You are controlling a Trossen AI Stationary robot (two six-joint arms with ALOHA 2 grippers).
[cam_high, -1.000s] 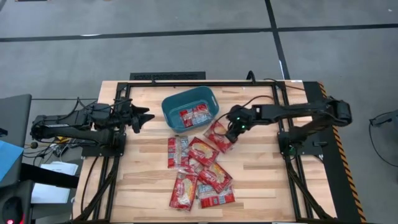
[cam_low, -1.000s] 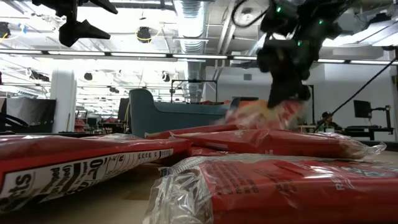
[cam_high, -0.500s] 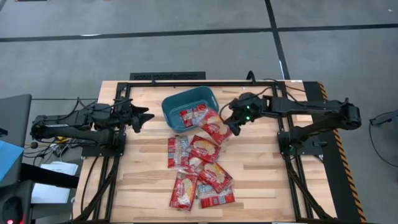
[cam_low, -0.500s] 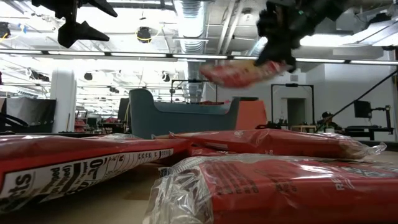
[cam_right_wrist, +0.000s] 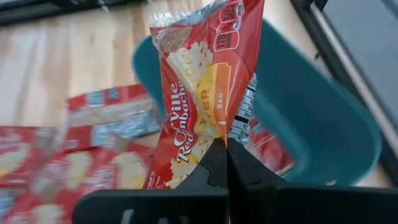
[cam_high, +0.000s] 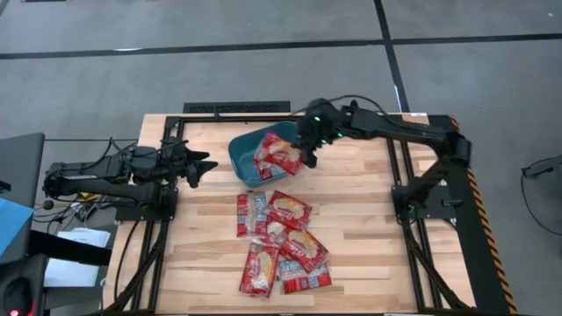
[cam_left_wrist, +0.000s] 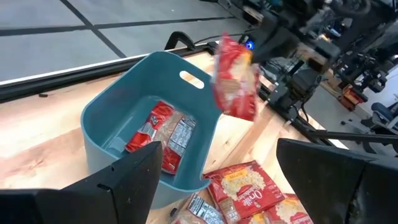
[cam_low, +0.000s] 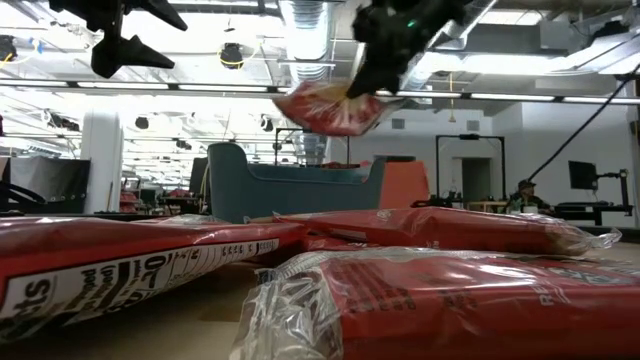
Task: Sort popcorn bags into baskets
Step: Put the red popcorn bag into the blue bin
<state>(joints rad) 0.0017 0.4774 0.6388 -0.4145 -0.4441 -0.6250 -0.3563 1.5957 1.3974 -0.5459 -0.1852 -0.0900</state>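
My right gripper (cam_high: 305, 151) is shut on a red popcorn bag (cam_high: 277, 156) and holds it in the air over the teal basket (cam_high: 247, 151), near its right rim. One bag (cam_left_wrist: 163, 132) lies flat on the basket's floor. Several more red bags (cam_high: 283, 237) lie overlapping on the table in front of the basket. My left gripper (cam_high: 204, 164) hovers open to the left of the basket, touching nothing. My right gripper pinches the popcorn bag between its two shut fingers at one end (cam_right_wrist: 219, 138). It comes from the table's right, slanting down. The bag is lifted clear, sticks out ahead of the fingers toward the basket, and tilts above it (cam_low: 328, 108).
The wooden table (cam_high: 369, 254) has dark frame rails along its left and right sides (cam_high: 411, 237). The bags on the table form a pile in the middle, toward the near edge. Bare wood shows to the left and right of that pile.
My right gripper has lifted a popcorn bag off the table from just right of the pile and carried it up and toward the table's far-left, until it hangs over the basket. The bag went from lying on the wood to lifted clear.
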